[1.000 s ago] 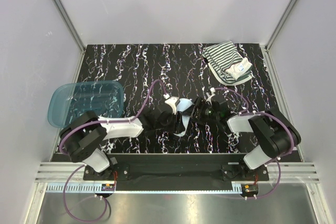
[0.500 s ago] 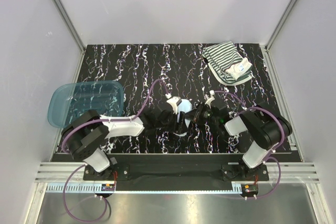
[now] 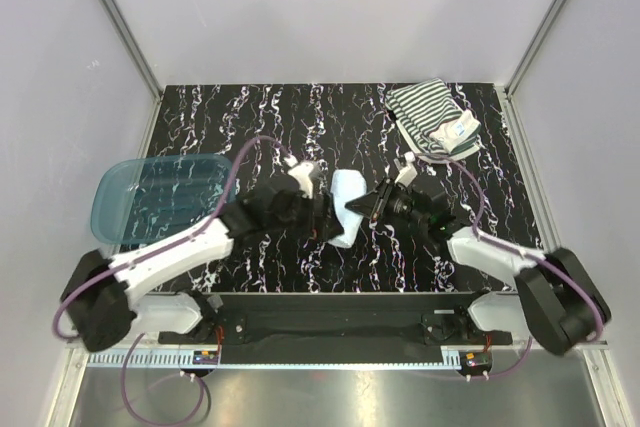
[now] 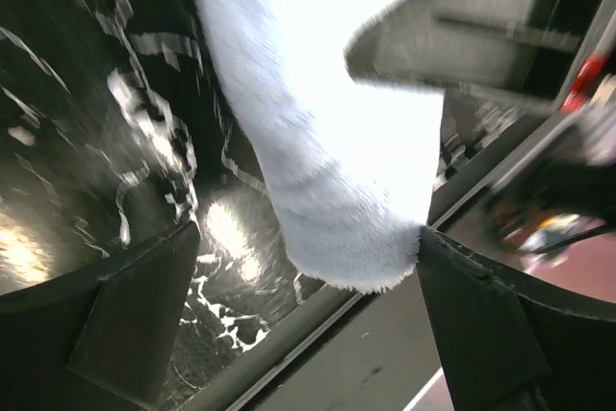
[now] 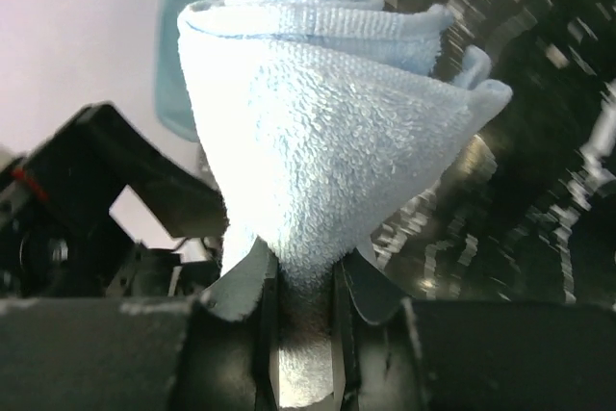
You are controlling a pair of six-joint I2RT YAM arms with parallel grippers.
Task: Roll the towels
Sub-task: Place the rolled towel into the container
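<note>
Light blue towel [image 3: 347,205] rolled, mid worktop [image 3: 250,117], one end clamped in right end effector [image 5: 303,286]. Left end effector [image 4: 308,231] spread wide, fingers flanking towel's other end. Striped towel [image 3: 432,120] far-right corner. Blue tub [image 3: 165,197] at left edge.

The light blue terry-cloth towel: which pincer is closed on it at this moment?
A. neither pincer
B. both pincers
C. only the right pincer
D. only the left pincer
C: in the right wrist view the right pincer pinches the lower end of the rolled light blue terry-cloth towel, while in the left wrist view the left pincer stands wide open.
</note>
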